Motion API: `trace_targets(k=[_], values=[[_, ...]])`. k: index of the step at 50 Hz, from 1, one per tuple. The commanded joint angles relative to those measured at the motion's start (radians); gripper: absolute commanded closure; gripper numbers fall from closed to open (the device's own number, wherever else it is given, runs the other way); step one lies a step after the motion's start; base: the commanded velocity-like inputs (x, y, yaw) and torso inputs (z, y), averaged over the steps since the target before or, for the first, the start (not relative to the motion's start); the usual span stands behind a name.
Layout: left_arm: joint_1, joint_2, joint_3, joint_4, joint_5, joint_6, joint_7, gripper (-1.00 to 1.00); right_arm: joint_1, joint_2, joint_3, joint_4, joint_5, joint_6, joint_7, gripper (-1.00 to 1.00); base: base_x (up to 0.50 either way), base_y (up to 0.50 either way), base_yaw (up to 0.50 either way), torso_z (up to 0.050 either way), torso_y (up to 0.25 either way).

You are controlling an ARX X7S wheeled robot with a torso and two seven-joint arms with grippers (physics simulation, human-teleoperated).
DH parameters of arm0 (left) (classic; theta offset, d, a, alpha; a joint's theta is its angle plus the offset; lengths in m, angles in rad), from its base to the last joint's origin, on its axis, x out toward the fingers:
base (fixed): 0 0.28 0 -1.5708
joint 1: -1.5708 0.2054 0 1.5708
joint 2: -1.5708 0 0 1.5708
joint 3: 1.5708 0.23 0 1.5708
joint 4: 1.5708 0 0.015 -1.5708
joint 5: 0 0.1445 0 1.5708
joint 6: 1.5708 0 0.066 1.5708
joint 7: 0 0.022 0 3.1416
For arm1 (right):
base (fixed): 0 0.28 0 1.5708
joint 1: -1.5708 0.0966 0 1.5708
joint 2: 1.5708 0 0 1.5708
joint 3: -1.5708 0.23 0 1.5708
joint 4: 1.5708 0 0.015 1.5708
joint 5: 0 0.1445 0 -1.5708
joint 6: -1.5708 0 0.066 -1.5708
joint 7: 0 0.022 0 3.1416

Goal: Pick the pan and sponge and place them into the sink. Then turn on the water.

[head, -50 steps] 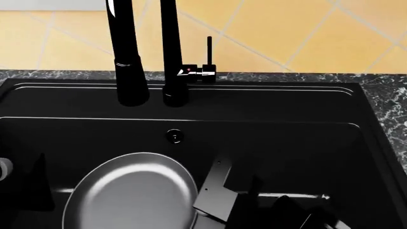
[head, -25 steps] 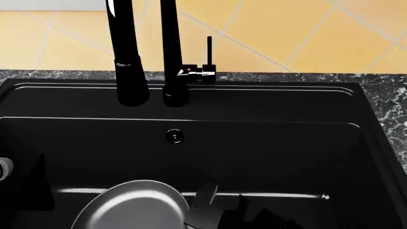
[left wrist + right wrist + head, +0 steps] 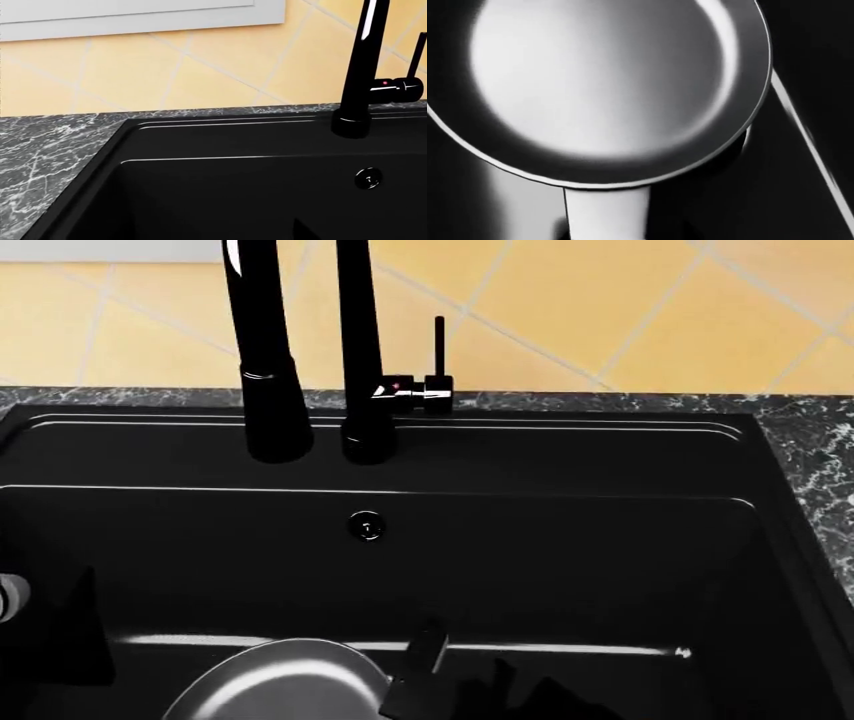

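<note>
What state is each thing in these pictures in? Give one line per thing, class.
Pan: inside the sink, low in the basin, hollow side up, nothing in it.
Sink: no water seen in it; the pan and the right gripper show inside.
Faucet: off, no stream from the spout.
Lever: upright.
Sponge: not in view.
Right gripper: closed on the pan's handle.
Left gripper: open, empty.

Glossy metal pan (image 3: 607, 85), glossy black sink (image 3: 561, 540), marbled stone counter (image 3: 40, 150)
</note>
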Motion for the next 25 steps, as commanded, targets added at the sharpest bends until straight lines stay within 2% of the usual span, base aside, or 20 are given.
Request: trace_targets(k=[1,16,25], values=[[0.001,0.000,0.003,-0.004,0.002,0.005,-0.002,-1.00,0.003,-0.023,0.095,-0.002,-0.032,0.003,-0.013,-1.00,0.00,0.00,0.00,0.000,0.000],[0.004,-0.015,-0.007,0.003,-0.009,0.004,0.006,-1.00,0.007,-0.031,0.181,-0.002,-0.024,0.076,-0.079,-1.00,0.00,0.00,0.00,0.000,0.000],[-0.008,0.002,0.015,0.005,0.001,-0.002,-0.012,-1.00,0.003,-0.031,0.225,-0.002,-0.035,0.072,-0.117,-1.00,0.00,0.00,0.00,0.000,0.001]])
